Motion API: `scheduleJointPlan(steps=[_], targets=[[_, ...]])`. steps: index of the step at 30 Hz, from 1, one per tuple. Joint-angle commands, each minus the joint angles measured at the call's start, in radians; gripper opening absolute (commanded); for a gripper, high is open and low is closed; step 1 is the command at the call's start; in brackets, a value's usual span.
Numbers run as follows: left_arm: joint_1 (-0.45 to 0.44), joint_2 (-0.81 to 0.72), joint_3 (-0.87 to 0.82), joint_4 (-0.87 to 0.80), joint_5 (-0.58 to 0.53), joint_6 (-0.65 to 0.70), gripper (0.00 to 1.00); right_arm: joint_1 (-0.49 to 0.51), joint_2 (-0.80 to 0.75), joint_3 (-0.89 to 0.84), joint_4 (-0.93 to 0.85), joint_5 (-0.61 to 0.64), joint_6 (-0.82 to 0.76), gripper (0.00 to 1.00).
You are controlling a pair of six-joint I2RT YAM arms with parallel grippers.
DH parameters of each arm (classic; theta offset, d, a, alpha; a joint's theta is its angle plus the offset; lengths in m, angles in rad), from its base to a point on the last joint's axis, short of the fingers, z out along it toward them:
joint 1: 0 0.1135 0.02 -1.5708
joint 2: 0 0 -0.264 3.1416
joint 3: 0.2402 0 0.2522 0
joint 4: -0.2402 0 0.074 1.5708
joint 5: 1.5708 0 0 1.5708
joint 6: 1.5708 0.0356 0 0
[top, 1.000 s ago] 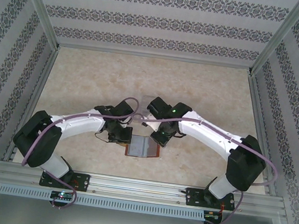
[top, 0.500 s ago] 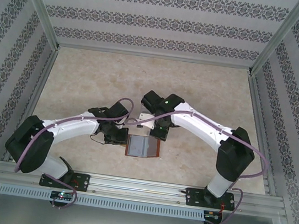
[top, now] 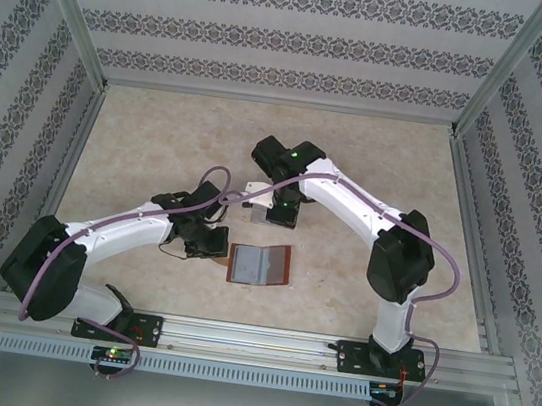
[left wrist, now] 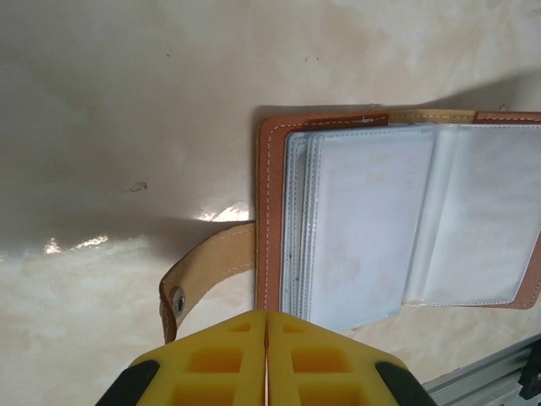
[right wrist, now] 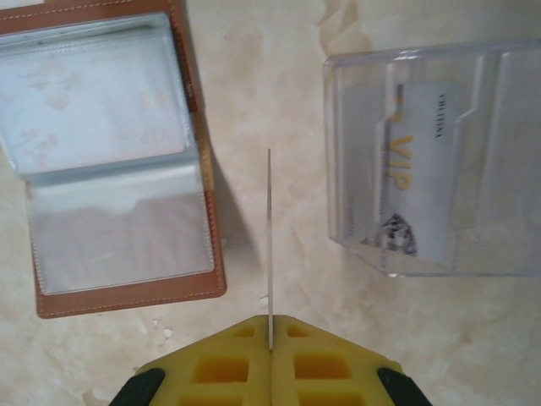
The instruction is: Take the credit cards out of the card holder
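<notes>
Leather holder (right wrist: 118,211) lies open. The right gripper (right wrist: 270,326) pinches one card (right wrist: 270,237) edge-on beside the box (right wrist: 507,169), where a VIP card (right wrist: 414,169) sits. The left gripper (left wrist: 267,317) is closed and empty, near the strap (left wrist: 207,266). One pale card (right wrist: 101,97) apparently remains sleeved.

Bright, soft light all over. A white shiny spot glints on the bench (left wrist: 221,213) just left of the wallet (left wrist: 363,228). Soft grey shadows lie beside it.
</notes>
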Motion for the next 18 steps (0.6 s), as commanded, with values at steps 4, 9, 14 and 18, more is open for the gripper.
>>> scheduleJointPlan(steps=[4, 9, 14, 18], targets=[[0.017, -0.027, -0.013, -0.038, -0.024, -0.013, 0.08, -0.037, 0.096, 0.136, -0.080, -0.008, -0.060, 0.07], [0.029, -0.028, -0.012, -0.037, -0.026, -0.016, 0.08, -0.057, 0.163, 0.227, -0.118, -0.009, -0.085, 0.07], [0.039, -0.024, -0.009, -0.036, -0.026, -0.017, 0.08, -0.069, 0.217, 0.293, -0.142, -0.010, -0.103, 0.07], [0.045, -0.028, -0.009, -0.043, -0.025, -0.013, 0.08, -0.079, 0.249, 0.336, -0.156, -0.014, -0.111, 0.07]])
